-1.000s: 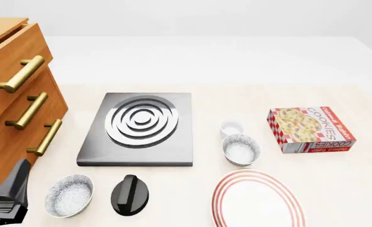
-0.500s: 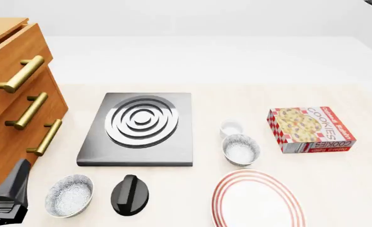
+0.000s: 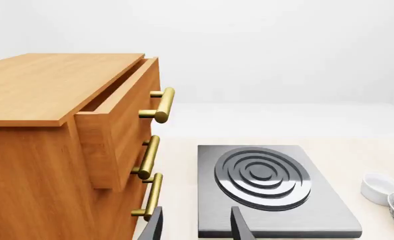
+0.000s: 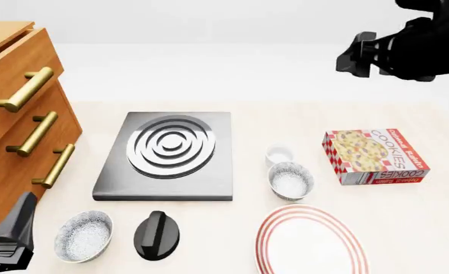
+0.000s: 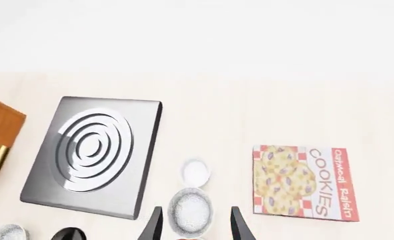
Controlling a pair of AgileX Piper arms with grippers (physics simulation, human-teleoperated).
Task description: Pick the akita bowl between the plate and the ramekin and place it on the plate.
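Note:
The akita bowl, speckled outside and white inside, stands on the table between the ramekin behind it and the red-ringed plate in front. My right arm hangs high over the table's far right, well above and away from the bowl. In the right wrist view, my right gripper is open and empty, with the akita bowl far below its fingers and the ramekin beside it. My left gripper is open and empty, low at the front left beside the drawers.
A second speckled bowl and a black knob lie at the front left. The grey burner plate is in the middle, a cookies box to the bowl's right, and a wooden drawer cabinet at the left edge.
My right arm has come into the front view from the upper right corner and moved left. The left arm and all the dishes stay where they were.

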